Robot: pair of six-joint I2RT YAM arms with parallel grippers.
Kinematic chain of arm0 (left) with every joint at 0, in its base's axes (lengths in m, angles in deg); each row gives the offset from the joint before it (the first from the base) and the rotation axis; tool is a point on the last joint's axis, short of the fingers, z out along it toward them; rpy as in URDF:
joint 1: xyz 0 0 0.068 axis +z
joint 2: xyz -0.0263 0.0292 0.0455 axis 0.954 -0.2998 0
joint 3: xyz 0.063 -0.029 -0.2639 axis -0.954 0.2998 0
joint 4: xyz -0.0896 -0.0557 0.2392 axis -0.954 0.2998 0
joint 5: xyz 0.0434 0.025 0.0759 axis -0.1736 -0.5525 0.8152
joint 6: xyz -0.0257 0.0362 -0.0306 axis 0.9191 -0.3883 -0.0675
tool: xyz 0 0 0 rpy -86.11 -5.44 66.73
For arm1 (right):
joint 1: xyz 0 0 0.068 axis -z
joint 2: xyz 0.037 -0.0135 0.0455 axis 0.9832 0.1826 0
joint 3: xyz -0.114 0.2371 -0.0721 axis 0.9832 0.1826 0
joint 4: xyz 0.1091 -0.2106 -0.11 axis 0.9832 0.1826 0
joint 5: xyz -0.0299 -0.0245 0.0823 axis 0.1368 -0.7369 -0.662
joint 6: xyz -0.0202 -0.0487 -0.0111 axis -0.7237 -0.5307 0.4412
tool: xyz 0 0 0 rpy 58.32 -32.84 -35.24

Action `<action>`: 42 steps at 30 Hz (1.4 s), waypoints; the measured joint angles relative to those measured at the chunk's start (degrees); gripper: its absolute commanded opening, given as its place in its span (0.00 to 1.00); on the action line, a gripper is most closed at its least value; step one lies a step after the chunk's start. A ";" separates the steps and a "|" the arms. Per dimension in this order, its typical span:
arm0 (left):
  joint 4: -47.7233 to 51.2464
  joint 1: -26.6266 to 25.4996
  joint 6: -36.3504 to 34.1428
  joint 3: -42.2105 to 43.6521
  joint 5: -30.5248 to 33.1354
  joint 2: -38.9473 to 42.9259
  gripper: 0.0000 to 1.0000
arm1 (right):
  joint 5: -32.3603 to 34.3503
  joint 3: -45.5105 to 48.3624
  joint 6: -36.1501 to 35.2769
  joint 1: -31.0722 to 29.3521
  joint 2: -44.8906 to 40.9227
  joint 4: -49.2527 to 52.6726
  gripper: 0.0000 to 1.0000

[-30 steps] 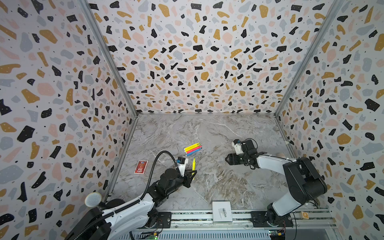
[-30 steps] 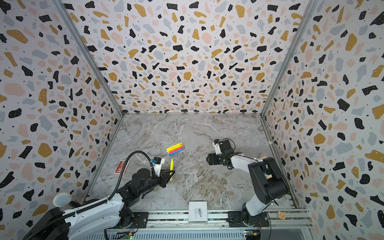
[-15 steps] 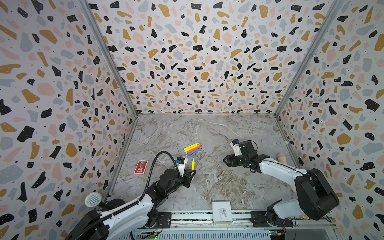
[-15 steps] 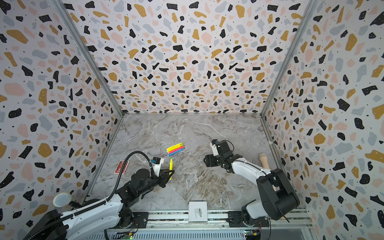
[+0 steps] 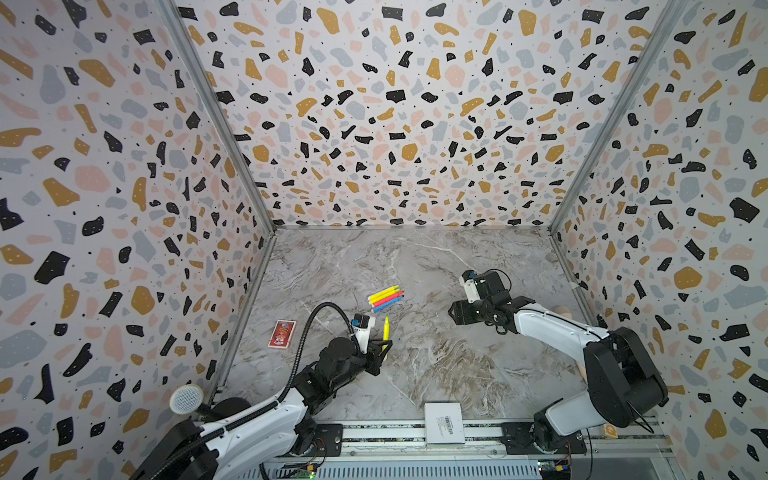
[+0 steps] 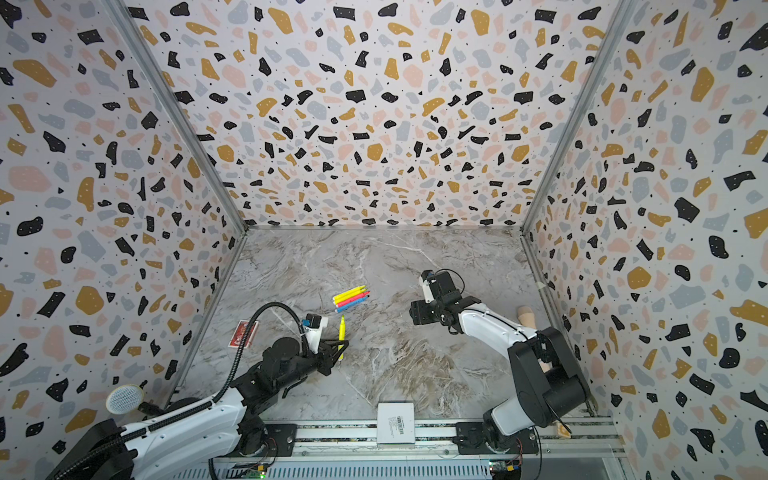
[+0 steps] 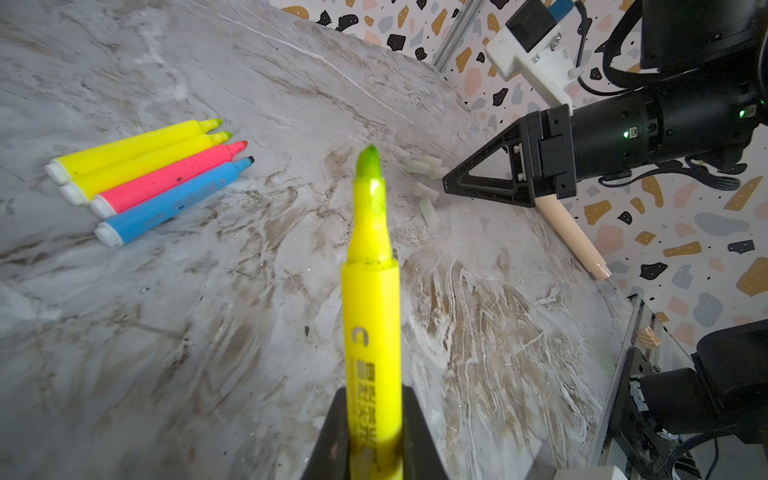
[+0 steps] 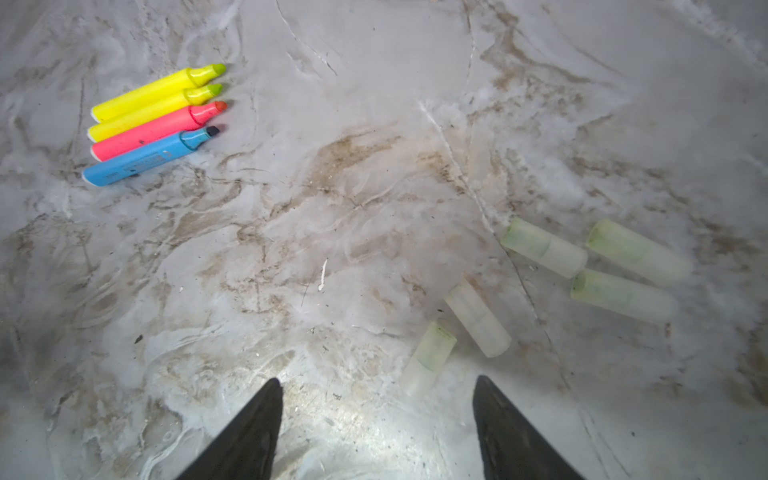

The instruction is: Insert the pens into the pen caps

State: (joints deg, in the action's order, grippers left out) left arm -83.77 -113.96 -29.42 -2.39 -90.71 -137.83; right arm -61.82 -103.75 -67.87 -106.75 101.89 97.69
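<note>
left gripper [image 7: 372, 419] pinching yellow pen [image 7: 371, 299], tip pointing far, near-left | right gripper [image 8: 378, 386] jaws spread, empty, just above pen caps [image 8: 430, 353] right of centre | five clear caps show in wrist views only, too faint in both top views | four pens [image 5: 385, 298] uncapped, side by side, touching, left of centre

held pen [image 7: 371, 299] base cut off
</note>
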 measured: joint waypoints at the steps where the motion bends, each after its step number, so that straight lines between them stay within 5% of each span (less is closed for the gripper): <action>1: -0.02 0.00 0.00 0.00 0.02 0.00 0.00 | 0.15 0.00 -0.02 0.00 0.37 0.28 0.67; 26: 0.02 0.00 0.00 0.28 0.04 -0.68 0.00 | -0.35 -3.67 0.15 -0.96 10.69 -0.57 0.63; 42: 0.48 0.00 0.00 0.70 0.44 0.66 0.00 | -4.48 -4.31 -0.22 -6.60 12.28 -2.84 0.62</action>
State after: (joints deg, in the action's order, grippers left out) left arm -83.29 -113.96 -29.42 -1.69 -90.27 -137.17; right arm -66.30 -108.05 -68.09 -113.35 114.17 94.85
